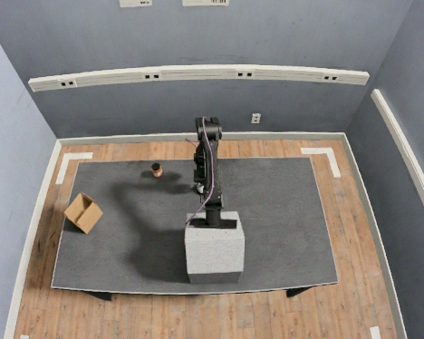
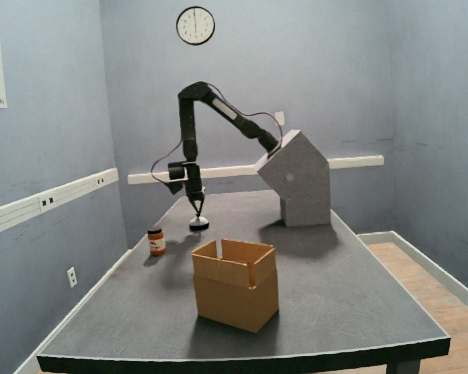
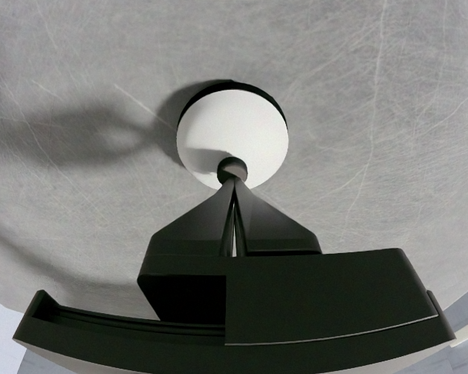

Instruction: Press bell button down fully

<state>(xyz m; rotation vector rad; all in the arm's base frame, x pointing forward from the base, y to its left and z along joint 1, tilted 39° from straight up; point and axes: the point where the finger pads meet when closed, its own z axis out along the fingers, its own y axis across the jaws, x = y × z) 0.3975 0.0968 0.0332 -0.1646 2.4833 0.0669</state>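
The bell (image 3: 232, 136) is a white dome on a black base with a small dark button (image 3: 232, 168) on top. It sits on the grey table top, seen small in the exterior view (image 2: 199, 223). My gripper (image 3: 234, 186) is shut with nothing between the fingers. It points straight down, and its joined fingertips rest on the button. In the exterior view the gripper (image 2: 198, 209) stands directly above the bell. In the top view the arm (image 1: 207, 172) hides the bell.
An open cardboard box (image 2: 235, 282) stands at the table's near side, also seen in the top view (image 1: 83, 212). A small orange jar (image 2: 156, 242) stands left of the bell. The grey pedestal (image 2: 296, 179) holds the arm's base.
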